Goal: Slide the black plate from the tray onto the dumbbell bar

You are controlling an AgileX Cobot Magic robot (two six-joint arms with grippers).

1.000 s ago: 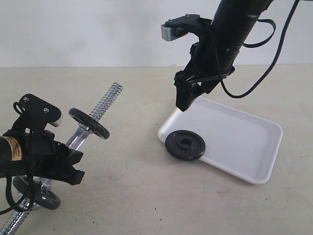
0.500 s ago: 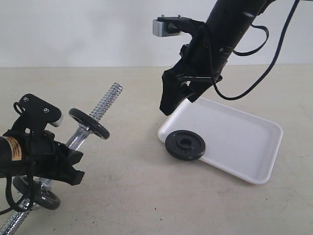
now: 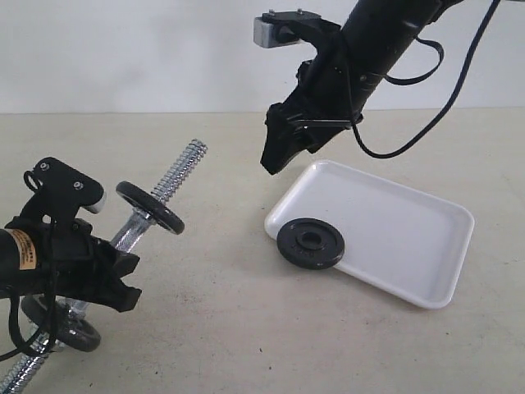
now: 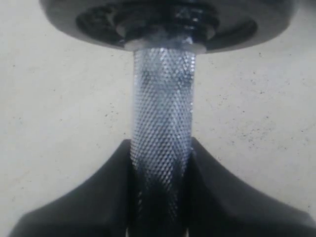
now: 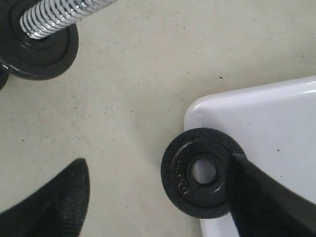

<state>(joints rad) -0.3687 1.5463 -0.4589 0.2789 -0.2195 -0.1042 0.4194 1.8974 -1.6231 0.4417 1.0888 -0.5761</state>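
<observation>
A pale beige surface (image 3: 238,336) fills the scene, with a plain white wall behind it. On the right of the exterior view lies the tray (image 3: 410,234), white and glossy, with rounded corners and a low rim, flat on the surface.

The right arm (image 3: 373,41), black with loose cables, reaches down from the top of the view. Its hand (image 3: 273,160) hangs in the air above the surface, just off the tray's far left corner and touching nothing. The right wrist view shows its 2 fingers (image 5: 54,202) well apart with nothing gripped between them.

On the left, the dumbbell bar (image 3: 179,174) is tilted, its free threaded end pointing up and away. The left hand (image 3: 125,283) is clamped on the bar's knurled middle. The left wrist view shows a finger (image 4: 89,202) pressed against each side of the chrome.

The bar carries 2 small black discs. The upper disc (image 3: 150,207) sits just beyond the left hand, and the lower disc (image 3: 66,330) sits near the bar's low end at the surface.

The black plate (image 3: 310,244) is on the tray's near left corner. It overhangs the rim, so part of it lies past the tray's edge, and its centre hole faces up. It is well apart from the bar and from both hands.
</observation>
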